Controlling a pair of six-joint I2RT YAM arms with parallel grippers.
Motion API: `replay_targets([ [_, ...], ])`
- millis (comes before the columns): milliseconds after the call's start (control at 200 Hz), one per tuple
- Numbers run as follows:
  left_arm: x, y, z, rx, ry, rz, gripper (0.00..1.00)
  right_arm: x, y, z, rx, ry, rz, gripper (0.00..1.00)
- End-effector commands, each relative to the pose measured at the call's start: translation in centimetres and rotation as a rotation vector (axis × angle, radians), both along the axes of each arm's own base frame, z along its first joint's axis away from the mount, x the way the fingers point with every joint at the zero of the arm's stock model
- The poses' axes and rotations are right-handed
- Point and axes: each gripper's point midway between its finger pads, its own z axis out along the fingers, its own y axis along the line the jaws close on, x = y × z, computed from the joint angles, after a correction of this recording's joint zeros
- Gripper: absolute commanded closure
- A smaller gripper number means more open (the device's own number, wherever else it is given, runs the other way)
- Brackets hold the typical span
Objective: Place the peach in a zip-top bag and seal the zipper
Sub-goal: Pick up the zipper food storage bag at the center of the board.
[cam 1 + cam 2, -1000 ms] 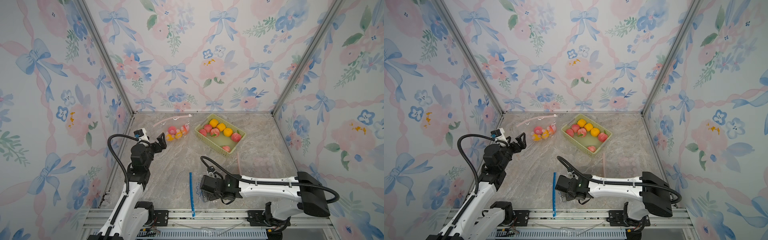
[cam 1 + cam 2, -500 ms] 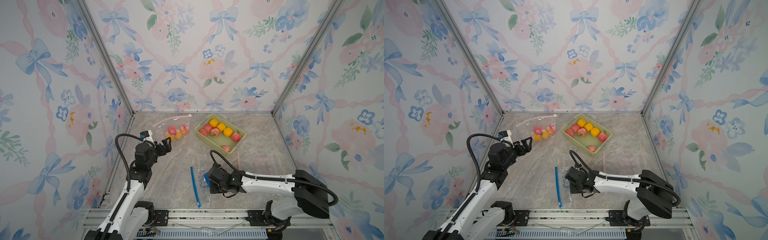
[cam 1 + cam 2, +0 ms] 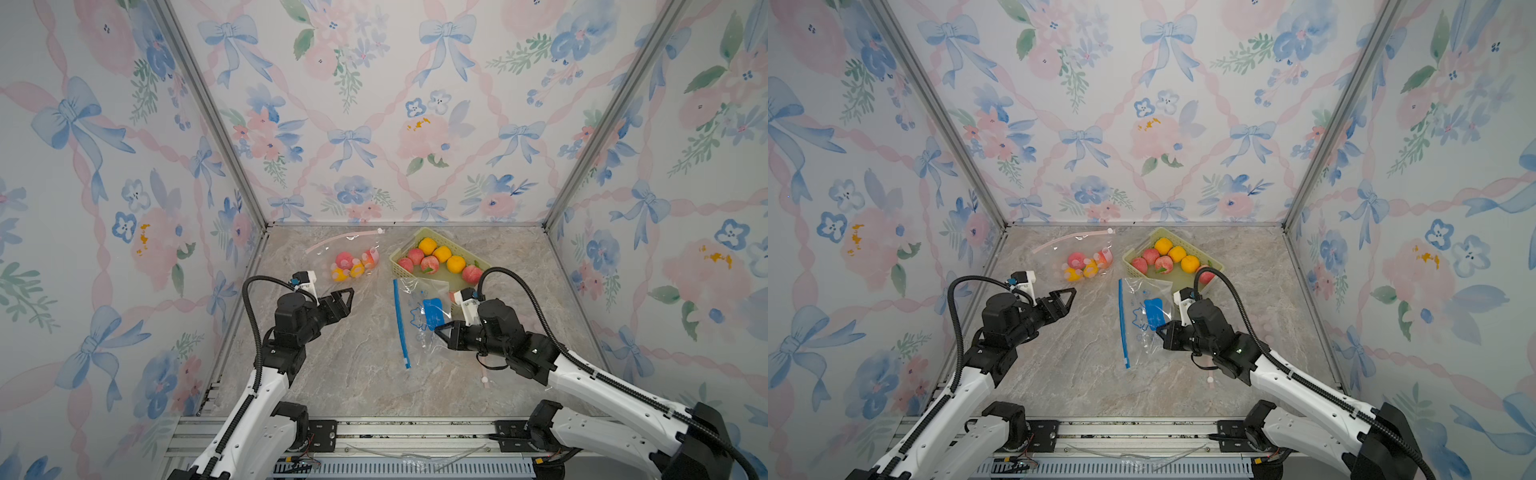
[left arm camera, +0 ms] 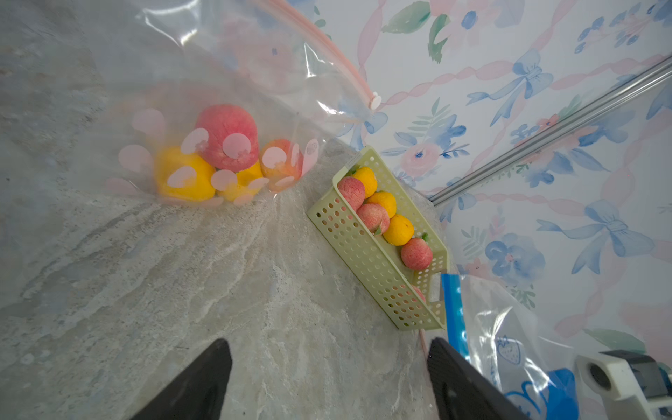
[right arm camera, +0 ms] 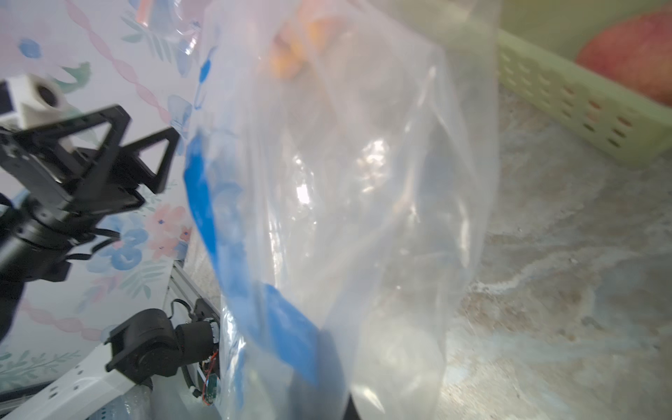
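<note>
**One bag pinched, peach not bagged yet**

My right gripper (image 3: pixel 439 332) is clenched on the blue-zip bag (image 3: pixel 422 309), at the edge away from the blue zipper (image 3: pixel 401 328). The film hangs crumpled, part lifted off the table (image 3: pixel 365 374). My left gripper (image 3: pixel 347 301) is released, jaws apart and holding nothing, near the pink-zip bag (image 3: pixel 353 266) of fruit. The peach (image 3: pixel 429 264) sits in the green basket (image 4: pixel 367 262) among oranges (image 3: pixel 456 264), just behind the held bag.

Step in hand, my call: get the mouth open. To do that well I hold the right pinch firm, bring the left to one zipper lip only, and pull apart gently, because thin film slips and sags.

Versus a second ago: my right jaws were apart, low by the flat-lying zipper near the front. Now they are shut and the bag is dragged up beside the basket. My left gripper has swung inward from the pink-zip bag.
</note>
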Motion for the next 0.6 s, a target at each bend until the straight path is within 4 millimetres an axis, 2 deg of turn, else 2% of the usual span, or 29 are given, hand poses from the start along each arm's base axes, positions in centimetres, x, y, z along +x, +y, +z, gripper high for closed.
replay_targets([
  [0,-1.9,-2.7,1.2,-0.090,-0.040,-0.140,0.14,0.0,0.8,3.4,0.146,-0.066,0.090,1.00],
  [190,-4.3,-6.2,4.8,-0.146,-0.181,-0.302,0.17,0.8,1.7,7.5,0.320,-0.111,0.174,1.00],
  [300,-5.3,-8.0,7.0,-0.179,-0.249,-0.383,0.20,0.8,2.4,9.0,0.364,-0.143,0.222,1.00],
  [415,-6.2,-9.9,8.8,-0.203,-0.306,-0.466,0.21,1.2,2.9,8.9,0.359,-0.135,0.236,1.00],
  [595,-6.4,-11.6,9.6,-0.218,-0.328,-0.521,0.28,1.5,3.2,8.4,0.379,-0.119,0.229,1.00],
])
